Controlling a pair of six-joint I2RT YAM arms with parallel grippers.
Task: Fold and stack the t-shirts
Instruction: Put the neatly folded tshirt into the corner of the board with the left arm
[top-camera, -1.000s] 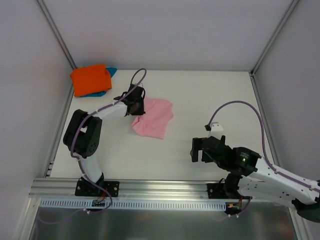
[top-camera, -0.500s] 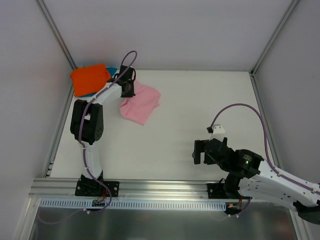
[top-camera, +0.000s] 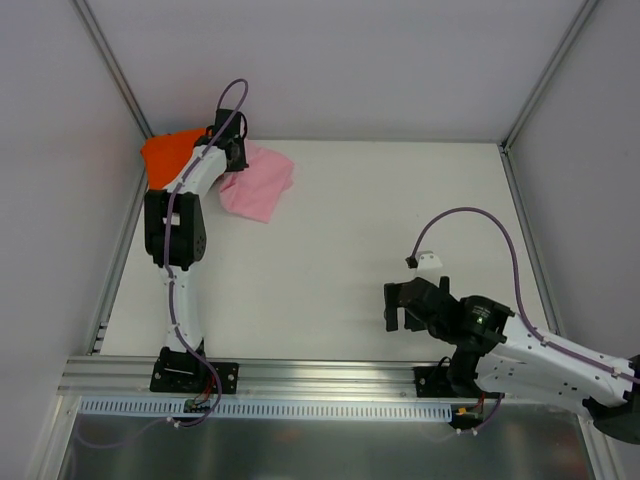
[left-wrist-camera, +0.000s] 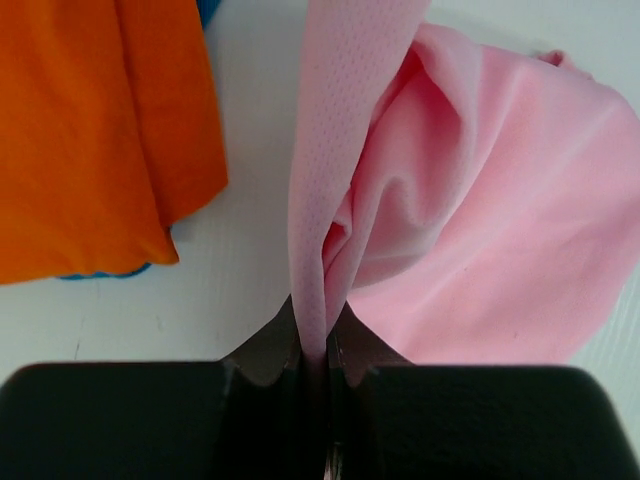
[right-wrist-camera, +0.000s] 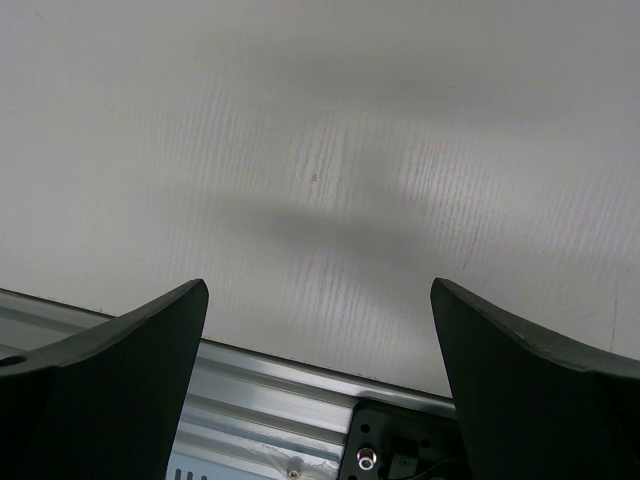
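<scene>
Pink t-shirt (left-wrist-camera: 500, 200), clamped in the left claw (left-wrist-camera: 325, 372), lies beside the orange t-shirt (left-wrist-camera: 90, 130); right claw (right-wrist-camera: 318, 300) gapes apart.

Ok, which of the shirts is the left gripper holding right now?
The light pink t-shirt, a fold of it pinched in the shut left gripper. The orange t-shirt lies ungripped beside it, with the teal-blue t-shirt peeking out beneath.

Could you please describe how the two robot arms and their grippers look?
Both the left arm and right arm have white links and black joints. A purple cable loops along each. The left gripper and right gripper are black; the right's fingers look like broad wedges.
</scene>
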